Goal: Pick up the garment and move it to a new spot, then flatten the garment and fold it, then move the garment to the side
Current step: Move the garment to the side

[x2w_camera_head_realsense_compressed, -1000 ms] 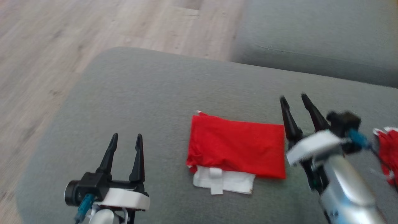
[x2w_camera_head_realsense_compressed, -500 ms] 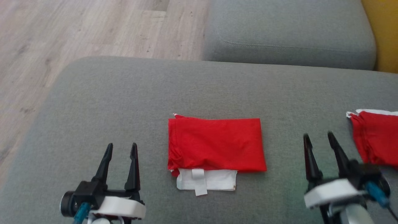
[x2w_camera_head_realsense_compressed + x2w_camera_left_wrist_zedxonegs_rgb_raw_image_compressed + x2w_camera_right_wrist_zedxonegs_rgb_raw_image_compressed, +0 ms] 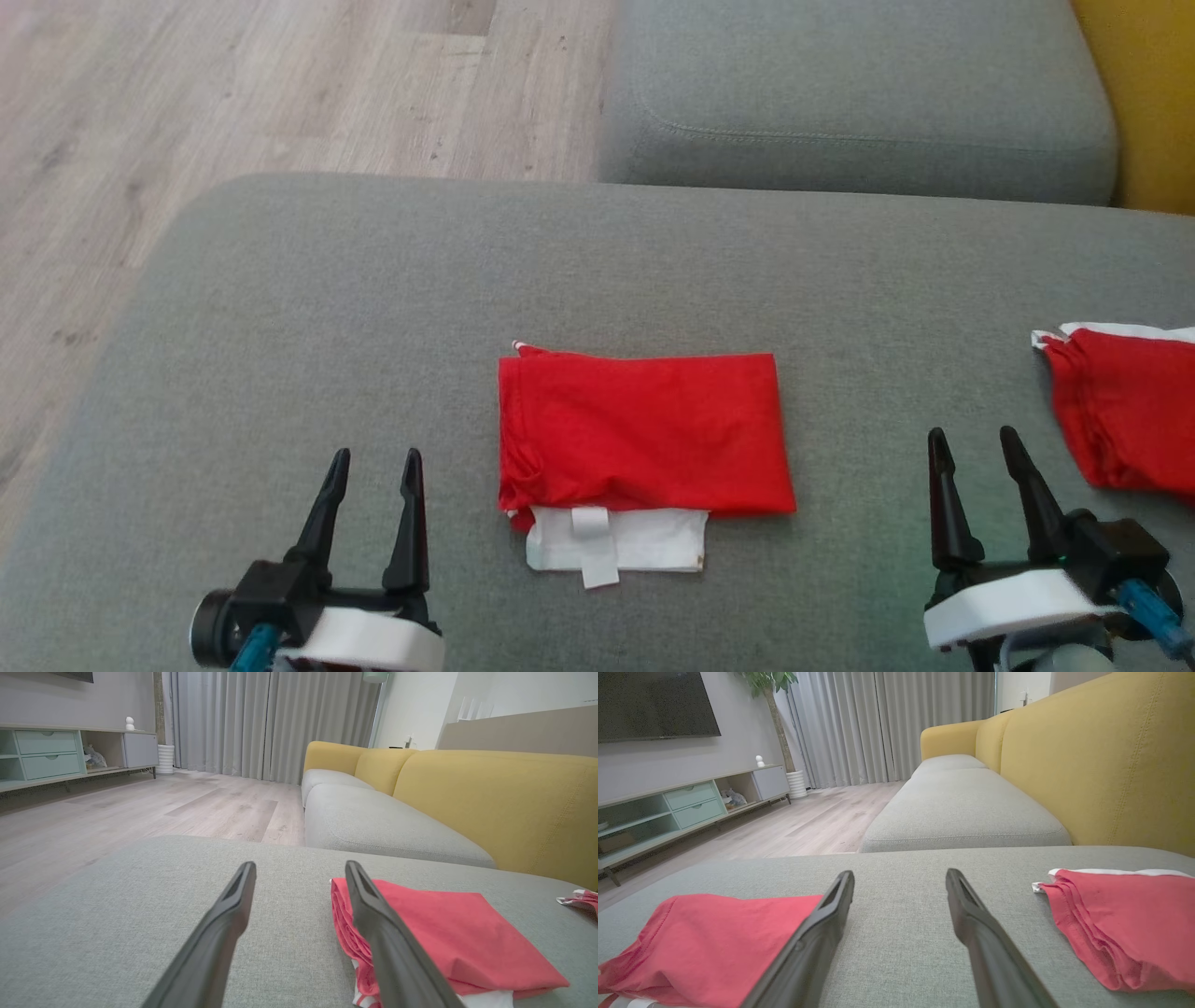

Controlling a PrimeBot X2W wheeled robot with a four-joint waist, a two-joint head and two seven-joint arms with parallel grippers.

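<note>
— Where is the red garment (image 3: pixel 644 434)?
— Folded, at the middle of the grey cushion (image 3: pixel 373 280), between the left gripper (image 3: pixel 377 455) and the right gripper (image 3: pixel 971 434). Both have fingers apart and hold nothing.
— And the wrist views?
— They show a yellow backrest (image 3: pixel 490 793). The white tab (image 3: pixel 597 551) is too small to read.

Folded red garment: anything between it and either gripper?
Nothing visible. Bare grey cushion separates the folded red garment from the left gripper and the right gripper, both open. A second red garment lies on the right gripper's far side, not in the path.
</note>
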